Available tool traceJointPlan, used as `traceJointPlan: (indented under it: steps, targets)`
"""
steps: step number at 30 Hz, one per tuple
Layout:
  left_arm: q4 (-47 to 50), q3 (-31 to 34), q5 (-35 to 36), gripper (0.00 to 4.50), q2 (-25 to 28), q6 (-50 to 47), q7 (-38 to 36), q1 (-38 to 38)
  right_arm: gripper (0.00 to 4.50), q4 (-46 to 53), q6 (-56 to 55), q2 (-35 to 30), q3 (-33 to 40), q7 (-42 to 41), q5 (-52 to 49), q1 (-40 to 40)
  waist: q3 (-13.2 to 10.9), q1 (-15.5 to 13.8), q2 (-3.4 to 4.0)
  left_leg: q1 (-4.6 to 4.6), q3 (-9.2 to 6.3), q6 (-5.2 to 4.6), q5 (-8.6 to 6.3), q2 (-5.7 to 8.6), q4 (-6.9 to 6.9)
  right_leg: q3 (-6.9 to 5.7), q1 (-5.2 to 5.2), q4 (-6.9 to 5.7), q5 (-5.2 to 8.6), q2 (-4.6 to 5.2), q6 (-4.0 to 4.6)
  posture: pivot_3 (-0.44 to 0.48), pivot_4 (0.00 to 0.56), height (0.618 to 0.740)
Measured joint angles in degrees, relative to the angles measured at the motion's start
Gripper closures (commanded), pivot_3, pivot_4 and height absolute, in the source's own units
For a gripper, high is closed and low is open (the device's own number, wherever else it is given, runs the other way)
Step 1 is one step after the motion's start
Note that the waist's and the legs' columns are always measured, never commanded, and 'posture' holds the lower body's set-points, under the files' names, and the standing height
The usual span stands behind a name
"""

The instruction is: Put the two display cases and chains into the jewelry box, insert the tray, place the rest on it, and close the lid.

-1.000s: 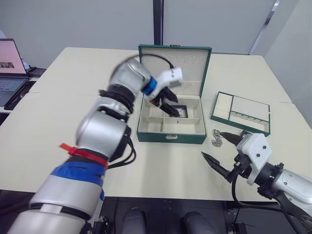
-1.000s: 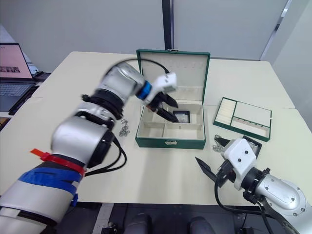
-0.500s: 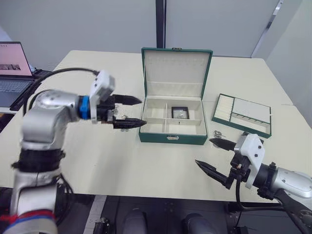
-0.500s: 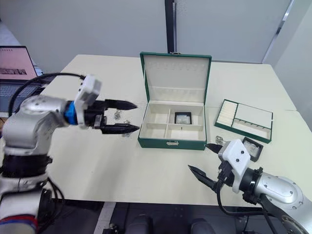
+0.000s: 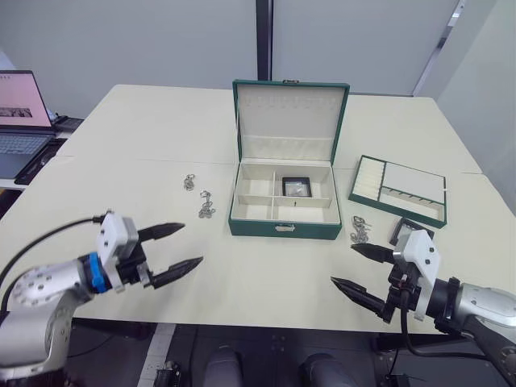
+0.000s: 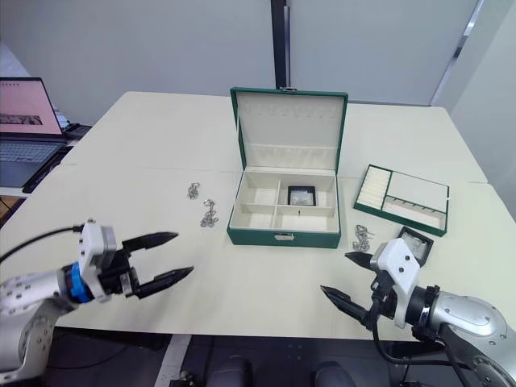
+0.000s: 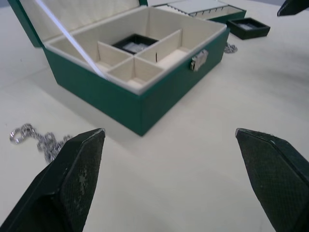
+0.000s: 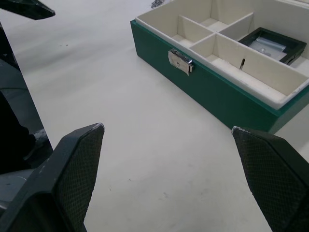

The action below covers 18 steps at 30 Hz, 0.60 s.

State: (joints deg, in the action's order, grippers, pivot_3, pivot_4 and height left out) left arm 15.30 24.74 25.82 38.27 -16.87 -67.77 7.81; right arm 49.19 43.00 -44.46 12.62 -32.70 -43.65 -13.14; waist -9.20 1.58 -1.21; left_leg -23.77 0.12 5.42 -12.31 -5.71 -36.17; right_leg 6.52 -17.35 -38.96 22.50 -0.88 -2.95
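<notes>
The jewelry box (image 5: 282, 219) stands open mid-table, its lid (image 5: 290, 119) upright. One display case (image 5: 296, 187) lies in the box's back right compartment. The other display case (image 6: 414, 242) rests on the table right of the box, beside a chain (image 5: 359, 231). Two more chains (image 5: 189, 182) (image 5: 206, 209) lie left of the box. The tray (image 5: 399, 187) sits to the right. My left gripper (image 5: 192, 243) hovers open and empty near the front left, well short of the chains. My right gripper (image 5: 343, 264) is open and empty at the front right, just in front of the loose display case.
A laptop (image 5: 20, 113) stands at the far left beside the table. The table's front edge runs close under both grippers. Bare tabletop stretches in front of the box (image 7: 203, 159) and behind it.
My left arm has pulled back from over the box to the front left, empty. The display case stays in the box. The right gripper has hardly shifted.
</notes>
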Motion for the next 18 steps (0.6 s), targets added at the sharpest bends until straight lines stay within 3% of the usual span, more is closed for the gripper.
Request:
traceJointPlan:
  steps: [5, 13, 18]
  targets:
    - [0.2, 4.8, 1.6, 0.01, 0.7, 2.3, 1.2, 5.2, 0.0, 1.2, 0.7, -1.9, 3.2, -1.4, -3.0, -2.7, 0.0, 0.0, -0.04, 0.0, 0.03, 0.0, -0.01, 0.02, 0.02, 0.01, 0.0, 0.02, 0.0, 0.02, 0.0, 0.0, 0.15, 0.74]
    - [1.1, 5.3, 3.8, 0.01, 2.1, 2.3, 3.6, 5.2, 0.0, 1.3, 1.6, -3.4, 4.2, -2.1, -5.2, -1.1, 0.1, 0.1, -0.1, -0.01, 0.04, 0.0, -0.01, 0.01, 0.07, 0.03, -0.06, 0.03, 0.01, 0.0, 0.0, 0.0, 0.15, 0.74]
    - [2.0, 5.5, 5.7, 0.01, 1.7, -1.2, 9.9, 3.1, 0.0, 1.4, 3.3, -5.2, 3.8, -0.7, -7.3, 5.0, 0.1, 0.1, -0.1, 0.0, 0.05, 0.0, -0.01, 0.01, 0.07, 0.06, -0.08, 0.01, 0.0, 0.0, 0.0, 0.0, 0.15, 0.74]
